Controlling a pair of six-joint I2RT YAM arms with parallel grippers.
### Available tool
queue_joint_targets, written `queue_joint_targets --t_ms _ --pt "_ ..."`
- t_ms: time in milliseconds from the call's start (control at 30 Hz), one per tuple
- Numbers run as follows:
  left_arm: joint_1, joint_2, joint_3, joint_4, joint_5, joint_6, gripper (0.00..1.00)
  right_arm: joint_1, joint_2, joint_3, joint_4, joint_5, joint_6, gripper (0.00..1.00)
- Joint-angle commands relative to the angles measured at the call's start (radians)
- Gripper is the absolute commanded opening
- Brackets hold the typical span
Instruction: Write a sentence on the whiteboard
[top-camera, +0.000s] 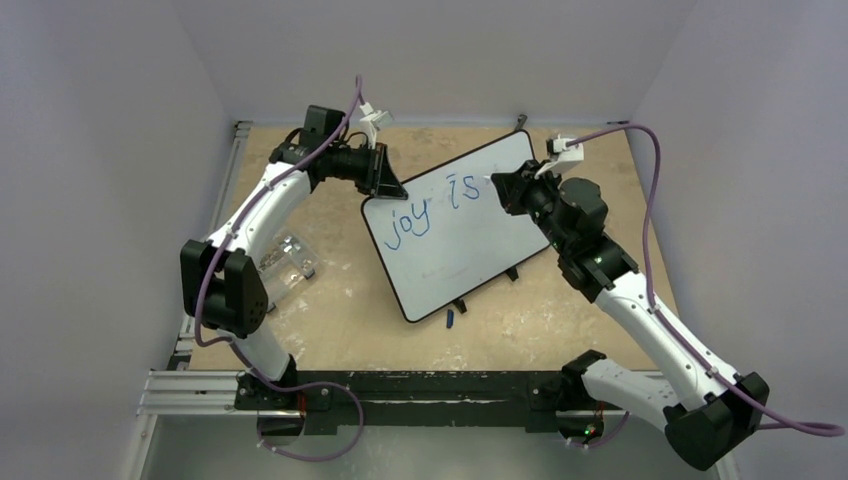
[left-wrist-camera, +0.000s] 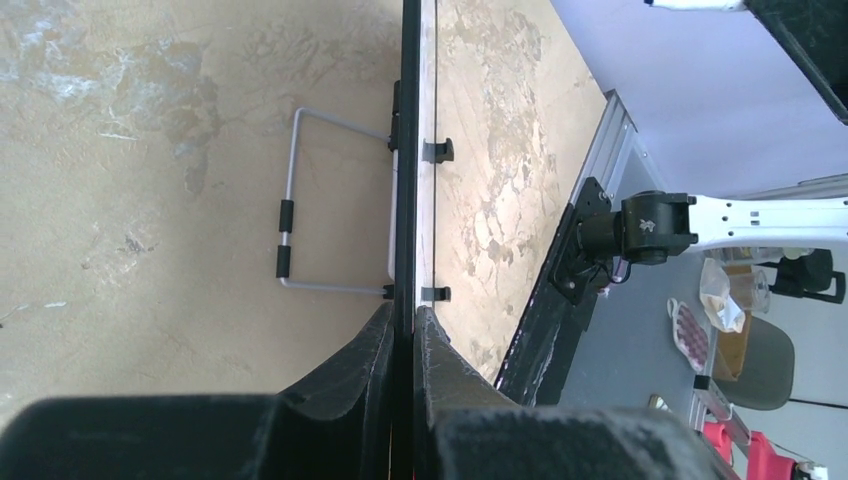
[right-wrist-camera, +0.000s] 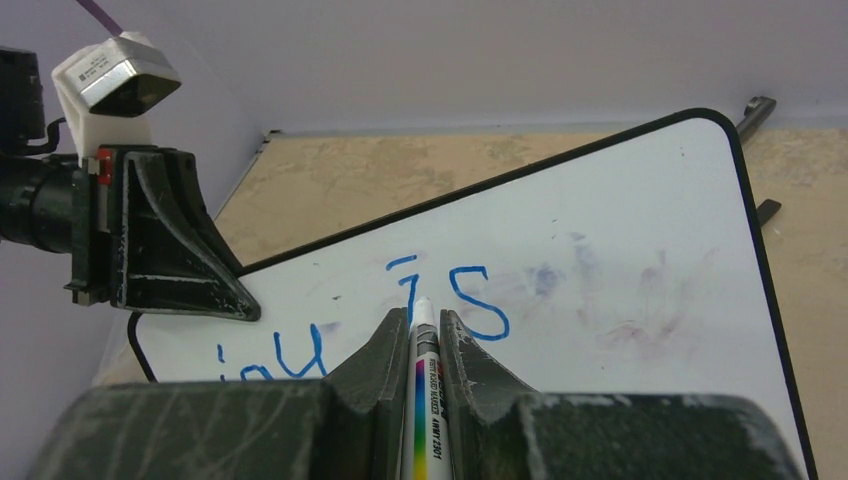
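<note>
The whiteboard (top-camera: 455, 225) stands tilted on the table, black-framed, with blue words "joy is" (top-camera: 430, 208) on its upper half. My left gripper (top-camera: 385, 172) is shut on the board's upper left edge; in the left wrist view (left-wrist-camera: 405, 320) the black frame (left-wrist-camera: 410, 150) runs between its fingers. My right gripper (top-camera: 497, 188) is shut on a white marker (right-wrist-camera: 424, 390) with a rainbow stripe, tip pointing at the board near the "s" of "is". The whiteboard (right-wrist-camera: 620, 260) fills part of the right wrist view.
A small blue cap (top-camera: 449, 318) lies on the table in front of the board. A clear plastic item (top-camera: 288, 262) sits at the left by the left arm. The board's wire stand (left-wrist-camera: 300, 200) shows behind it. Faint purple smudges (right-wrist-camera: 610, 300) mark the board's right half.
</note>
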Motion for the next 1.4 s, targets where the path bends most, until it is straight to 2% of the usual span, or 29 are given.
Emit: queue_joint_targets --t_ms 0,433,733,1100,1367 --pt "-0.005 -0.076 -0.007 0.081 -0.029 0.044 0.0 0.002 -0.03 -0.017 -0.023 0.039 -0.005 0.0" --pt "-0.011 -0.061 0.011 0.055 -0.019 0.06 0.0 0.002 -0.084 -0.095 -0.031 0.024 -0.007 0.0" --pt "-0.011 -0.046 0.011 0.054 -0.017 0.067 0.0 0.001 -0.132 -0.223 0.067 -0.114 -0.022 0.0" --pt "-0.011 -0.032 0.015 0.053 -0.023 0.061 0.0 0.01 -0.132 -0.364 0.253 -0.436 0.034 0.0" --pt "-0.012 -0.03 0.018 0.053 -0.041 0.051 0.0 0.088 -0.097 -0.382 0.308 -0.397 0.051 0.0"
